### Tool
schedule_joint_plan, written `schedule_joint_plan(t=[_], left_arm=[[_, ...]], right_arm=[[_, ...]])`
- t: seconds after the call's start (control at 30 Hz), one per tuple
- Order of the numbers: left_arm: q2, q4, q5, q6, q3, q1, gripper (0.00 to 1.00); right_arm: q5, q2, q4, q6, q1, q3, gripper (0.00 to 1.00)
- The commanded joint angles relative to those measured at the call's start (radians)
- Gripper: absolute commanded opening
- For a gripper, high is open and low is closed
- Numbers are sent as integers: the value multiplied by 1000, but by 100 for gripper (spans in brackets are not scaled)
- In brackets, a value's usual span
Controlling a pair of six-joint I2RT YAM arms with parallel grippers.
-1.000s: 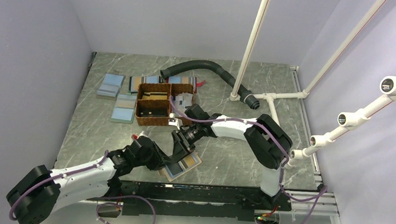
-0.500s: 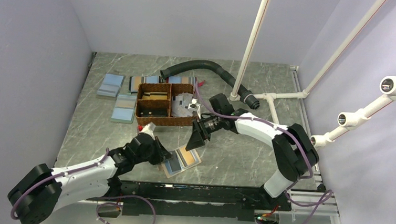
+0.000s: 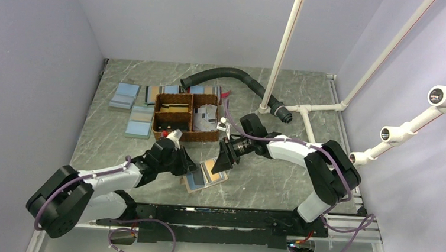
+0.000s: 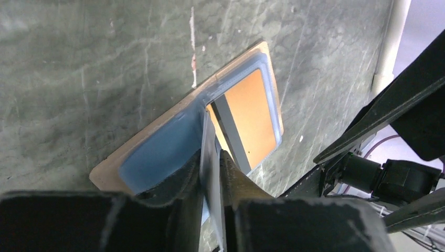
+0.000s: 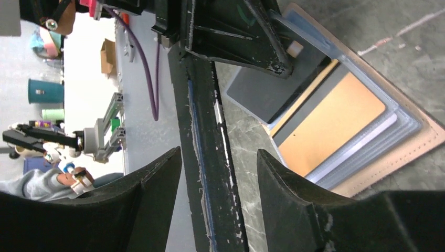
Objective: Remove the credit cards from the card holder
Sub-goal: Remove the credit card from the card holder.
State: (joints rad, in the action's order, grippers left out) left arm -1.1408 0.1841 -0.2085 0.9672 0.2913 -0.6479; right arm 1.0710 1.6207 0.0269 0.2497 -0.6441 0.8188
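Left arm: stretched low from the near-left corner, forearm almost flat along the surface (image 3: 264, 185), wrist tipped down at the card holder (image 3: 210, 175). Right arm: shoulder upright at near right, elbow bent, forearm reaching left, right claw (image 5: 215, 168) pointed down over the holder's far edge.

Surface is grey-green with marble veining, and there are pale lilac walls (image 3: 35, 59) on three sides. Woven basket (image 3: 185, 118) sits mid-back, with blue rectangles (image 3: 126, 95) flat to its left. Black hose (image 3: 224, 75) runs behind it, white pipe frame (image 3: 284, 53) on the right.

Card holder lies open and flat near centre front, between the two claws. Blue inner face is up with the tan rim showing. An orange card (image 4: 252, 115) with a dark stripe sits in the window pocket.

Left claw (image 4: 211, 157): pinched tight on a thin grey sheet (image 4: 207, 142) standing edge-on over the holder's fold. Card or inner flap, cannot tell which.

Right claw: fingers apart, nothing between them, hovering close over the holder. Contact with it not visible.
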Motion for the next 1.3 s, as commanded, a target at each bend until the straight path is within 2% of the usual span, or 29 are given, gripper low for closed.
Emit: schedule_joint_plan(t=[0.0, 0.1, 0.27, 0.43, 0.53, 0.63, 0.77, 0.93, 1.03, 1.17, 1.23, 1.27], left_arm=[[-55, 64, -48, 76, 22, 8, 26], [-69, 76, -66, 152, 6, 9, 35], [-31, 53, -79, 242, -4, 10, 37], [48, -36, -54, 290, -11, 9, 34], [80, -46, -43, 318, -29, 10, 25], [87, -18, -38, 343, -39, 9, 28], [37, -59, -60, 320, 3, 10, 34], [-15, -46, -79, 340, 6, 11, 33], [6, -76, -63, 346, 7, 10, 31], [58, -86, -57, 343, 0, 10, 35], [86, -107, -51, 341, -2, 10, 32], [98, -113, -45, 345, -8, 10, 25]], right_arm=[[-68, 14, -123, 83, -23, -10, 56], [-102, 32, -120, 99, -45, -3, 55], [-133, 68, -91, 101, -46, 26, 53], [-140, 82, -98, 128, -46, 30, 51], [-134, 86, -99, 141, -47, 37, 51], [-134, 91, -95, 142, -45, 43, 51], [-150, 100, -87, 147, -43, 47, 51], [-167, 105, -73, 148, -43, 54, 50], [-168, 101, -77, 153, -43, 50, 49], [-165, 103, -77, 156, -43, 51, 49], [-161, 106, -80, 161, -44, 52, 49], [-157, 107, -82, 165, -43, 53, 49]])
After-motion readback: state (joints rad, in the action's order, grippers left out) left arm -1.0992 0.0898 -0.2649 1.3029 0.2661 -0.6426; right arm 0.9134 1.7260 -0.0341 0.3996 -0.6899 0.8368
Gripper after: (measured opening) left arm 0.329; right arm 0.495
